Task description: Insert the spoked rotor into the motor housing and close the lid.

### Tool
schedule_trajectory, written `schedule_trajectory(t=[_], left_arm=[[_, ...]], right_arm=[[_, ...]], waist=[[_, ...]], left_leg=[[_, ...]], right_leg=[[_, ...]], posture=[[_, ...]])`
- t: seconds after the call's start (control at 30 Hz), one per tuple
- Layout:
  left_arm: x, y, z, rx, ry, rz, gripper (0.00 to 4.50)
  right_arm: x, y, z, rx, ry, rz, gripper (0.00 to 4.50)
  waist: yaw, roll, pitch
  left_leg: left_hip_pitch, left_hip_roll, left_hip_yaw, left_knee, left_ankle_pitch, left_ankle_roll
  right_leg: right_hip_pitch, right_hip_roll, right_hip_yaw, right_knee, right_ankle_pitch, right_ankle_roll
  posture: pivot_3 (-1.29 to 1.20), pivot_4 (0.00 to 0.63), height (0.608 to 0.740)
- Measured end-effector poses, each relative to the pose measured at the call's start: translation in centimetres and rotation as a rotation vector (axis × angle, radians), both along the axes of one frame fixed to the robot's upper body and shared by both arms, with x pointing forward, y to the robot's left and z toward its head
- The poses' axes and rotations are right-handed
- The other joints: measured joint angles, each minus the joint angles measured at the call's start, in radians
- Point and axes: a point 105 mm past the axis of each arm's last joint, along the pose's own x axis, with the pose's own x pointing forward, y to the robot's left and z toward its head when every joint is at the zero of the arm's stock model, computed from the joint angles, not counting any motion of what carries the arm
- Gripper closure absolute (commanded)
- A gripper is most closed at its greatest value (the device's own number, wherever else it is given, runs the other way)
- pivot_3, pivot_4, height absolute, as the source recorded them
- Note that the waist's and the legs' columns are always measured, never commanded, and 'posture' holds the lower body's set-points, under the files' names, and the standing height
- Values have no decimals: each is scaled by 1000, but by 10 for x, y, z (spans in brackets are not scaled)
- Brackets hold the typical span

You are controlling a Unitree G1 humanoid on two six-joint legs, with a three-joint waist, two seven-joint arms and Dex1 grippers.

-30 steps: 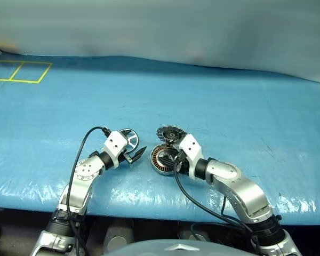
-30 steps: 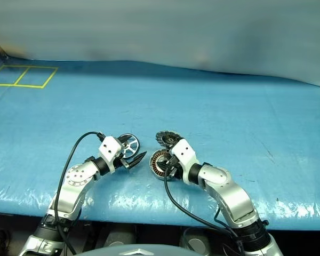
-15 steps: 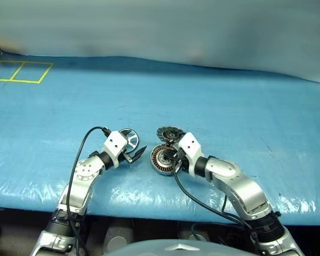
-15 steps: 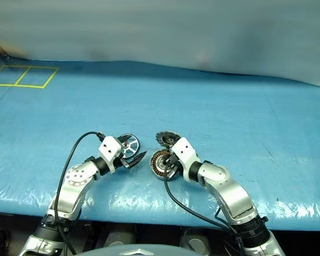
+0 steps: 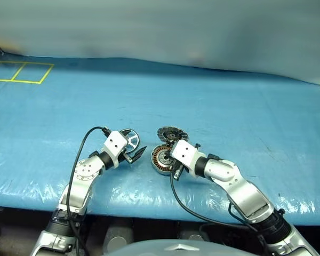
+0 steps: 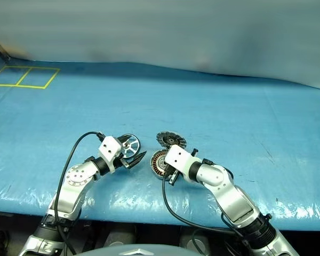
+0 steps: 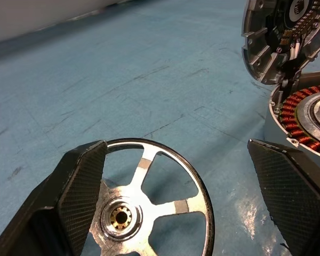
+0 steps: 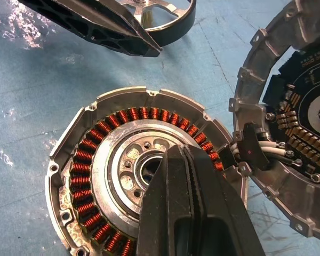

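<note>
Polished metal, the spoked rotor [image 7: 149,210] looks rigid and fairly light, with a slick rim that could skate out of a loose pinch; I judge the outer rim the best place to take it, opposite sides squeezed evenly, leaving the thin spokes and brass-coloured hub alone. It lies flat on the blue-covered table [image 5: 213,106], left of centre in the left eye view, just beside the motor housing [image 8: 133,176]. The housing looks heavier and stiff, but its ring of copper windings seems fragile and should not be scraped. The lid [image 5: 172,133], hinged at the housing's edge, stands tilted open just above it in the frame, with a circuit board and thin wires on its inner face.

The left gripper [image 7: 186,197] has its jaws spread wide on either side of the rotor, one finger [image 7: 82,186] close against the rim, the other well clear; nothing is gripped yet. The right gripper [image 8: 189,205] has its jaws pressed fully together, holding nothing, with the tips poised over the housing's dark centre; whether they touch it I cannot tell.
</note>
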Motion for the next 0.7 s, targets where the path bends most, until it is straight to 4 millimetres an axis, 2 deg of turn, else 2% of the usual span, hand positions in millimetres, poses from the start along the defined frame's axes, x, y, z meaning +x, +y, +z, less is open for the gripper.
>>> schedule_trajectory(t=[0.5, 0.7], left_arm=[[0, 0, 0, 0, 0, 0, 0], [0, 0, 0, 1, -1, 0, 0]], right_arm=[[-7, -2, -3, -116, -53, 82, 4460], [-6, -2, 0, 2, 7, 22, 4460]], waist=[[17, -4, -3], [18, -4, -3]], left_leg=[[0, 0, 0, 1, 0, 0], [-1, 0, 0, 0, 0, 0]], right_leg=[[0, 0, 0, -1, 0, 0], [0, 0, 0, -1, 0, 0]], posture=[[0, 150, 740], [0, 150, 740]])
